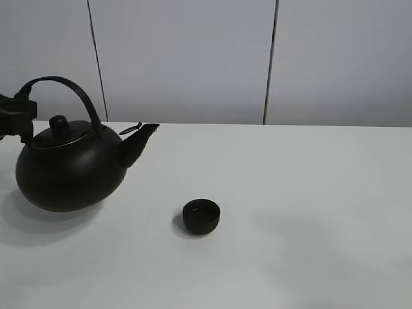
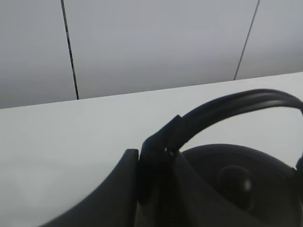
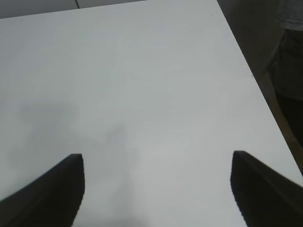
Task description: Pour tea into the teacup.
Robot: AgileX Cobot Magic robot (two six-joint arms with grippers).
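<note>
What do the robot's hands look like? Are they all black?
Yes, both look black. The left tool has smooth, dark, curved fingers, and a blocky black body in the high view. The right tool shows two black wedge-shaped fingers. No cables or markings are visible.

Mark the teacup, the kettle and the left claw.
teacup point(image 1: 201, 215): exterior high view, on its front wall just below the rim.
kettle point(image 1: 67, 170): exterior high view, middle of its round body.
left claw point(image 2: 156, 163): left wrist view, where it clamps the kettle's handle.
</note>
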